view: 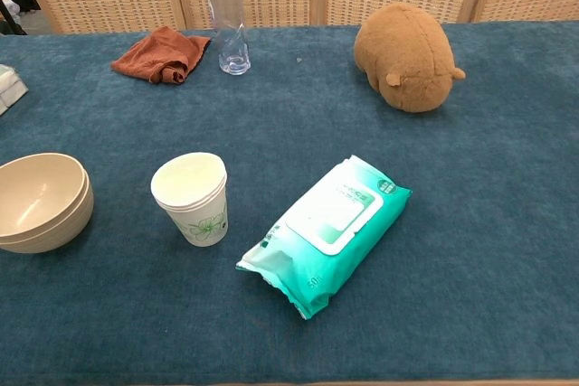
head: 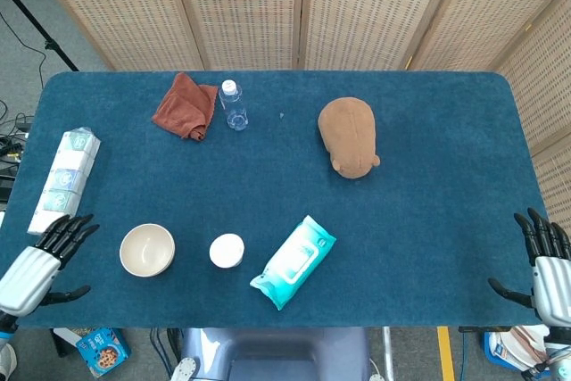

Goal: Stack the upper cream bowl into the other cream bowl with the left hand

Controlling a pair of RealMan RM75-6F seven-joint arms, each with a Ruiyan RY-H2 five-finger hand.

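Observation:
Two cream bowls sit nested, one inside the other, on the blue table near its front left; the chest view shows the stacked bowls at its left edge with two rims visible. My left hand is raised over the table's left front corner, well apart from the bowls, fingers spread and holding nothing. My right hand hovers at the right front edge, fingers apart and empty. Neither hand shows in the chest view.
A paper cup stands just right of the bowls, then a teal wipes pack. Farther back are a brown plush toy, a water bottle and a rust cloth. A tissue pack lies along the left edge.

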